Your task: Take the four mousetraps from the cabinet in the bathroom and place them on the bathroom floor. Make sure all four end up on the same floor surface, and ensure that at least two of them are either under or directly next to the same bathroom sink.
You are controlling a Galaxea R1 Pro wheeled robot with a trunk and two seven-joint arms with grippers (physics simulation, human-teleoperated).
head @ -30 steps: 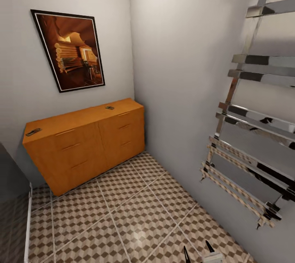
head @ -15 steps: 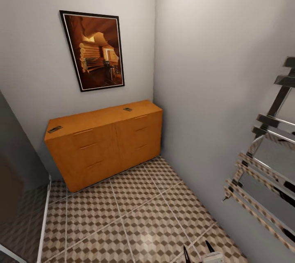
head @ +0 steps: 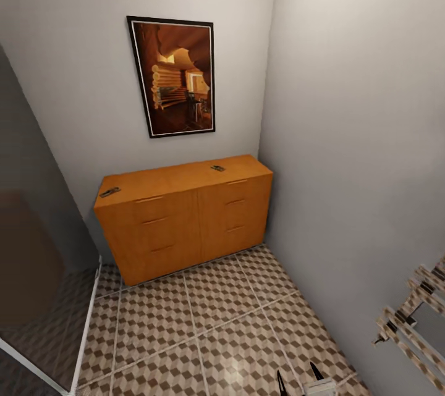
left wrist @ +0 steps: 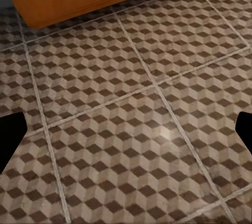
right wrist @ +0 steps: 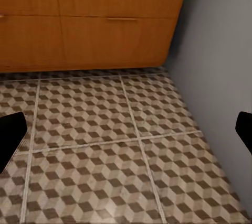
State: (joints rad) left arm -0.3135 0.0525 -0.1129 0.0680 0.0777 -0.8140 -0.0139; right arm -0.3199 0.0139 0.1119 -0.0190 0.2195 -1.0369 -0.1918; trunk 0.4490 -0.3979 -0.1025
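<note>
Both sets of jaws stand wide apart and hold nothing: in each wrist view the dark fingertips sit at opposite edges with only patterned tile between them, so the left gripper (left wrist: 126,135) and the right gripper (right wrist: 126,135) are empty. In the head view, dark finger tips of the right gripper (head: 300,379) poke up at the bottom edge.

The cabinet (head: 185,217) stands against the far wall in the corner, under a framed picture (head: 176,76). Two mousetraps lie on its top, well apart: one near the left end (head: 110,192), one toward the right (head: 217,168). The other two of the four I cannot see; they may be in a drawer. Six drawer fronts are countable, in two columns of three, each with a slim bar handle.

The bathroom floor (head: 204,328) of cube-patterned tiles lies open between robot and cabinet. A chrome towel rail (head: 414,322) edges in on the right wall.

Each trap is probably light, thin and rigid, lying flat on smooth wood, so it may skid when nudged. The likeliest hold is across the board's narrow width at its long edges, fingers coming straight down, clear of the wire parts.
</note>
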